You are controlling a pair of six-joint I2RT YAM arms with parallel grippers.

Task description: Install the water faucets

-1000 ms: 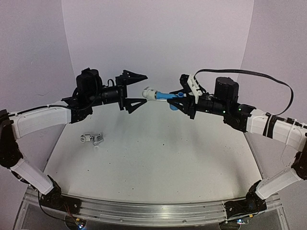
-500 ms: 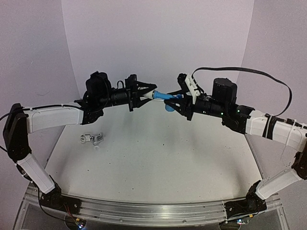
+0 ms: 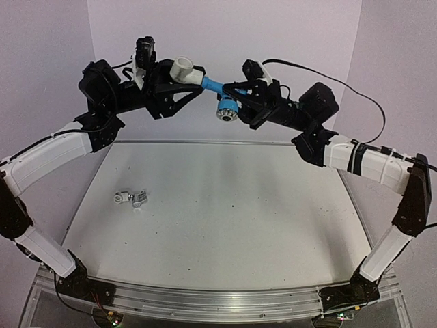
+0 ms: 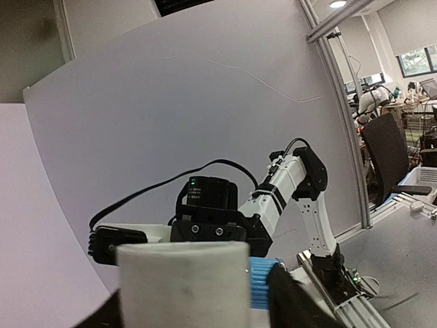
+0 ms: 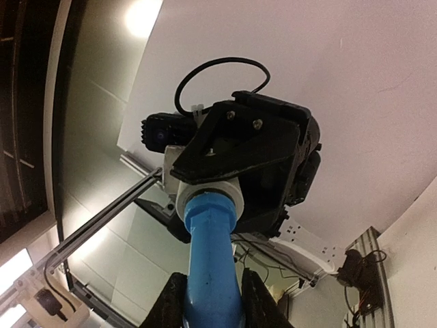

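Observation:
High above the table's back, the light blue faucet (image 3: 213, 86) is joined at its end to a white stubby fitting (image 3: 183, 68). My left gripper (image 3: 192, 79) is shut on the white fitting (image 4: 181, 283), and the blue ribbed end (image 4: 259, 281) shows beside it. My right gripper (image 3: 231, 100) is shut on the blue faucet's body (image 5: 213, 260), its fingers (image 5: 171, 304) on either side. The fitting's white rim (image 5: 181, 197) sits in the left gripper's black jaws. The silver faucet (image 3: 134, 199) lies on the table at the left, untouched.
The white table (image 3: 225, 212) lies under both raised arms. A black cable (image 3: 355, 96) loops behind the right arm. A purple backdrop (image 3: 225, 34) closes off the back and sides. A metal rail (image 3: 205, 301) runs along the near edge.
The left gripper went from open to shut on the white fitting. Both arms then rose together, lifting the joined fitting and blue faucet higher. The silver faucet has not moved.

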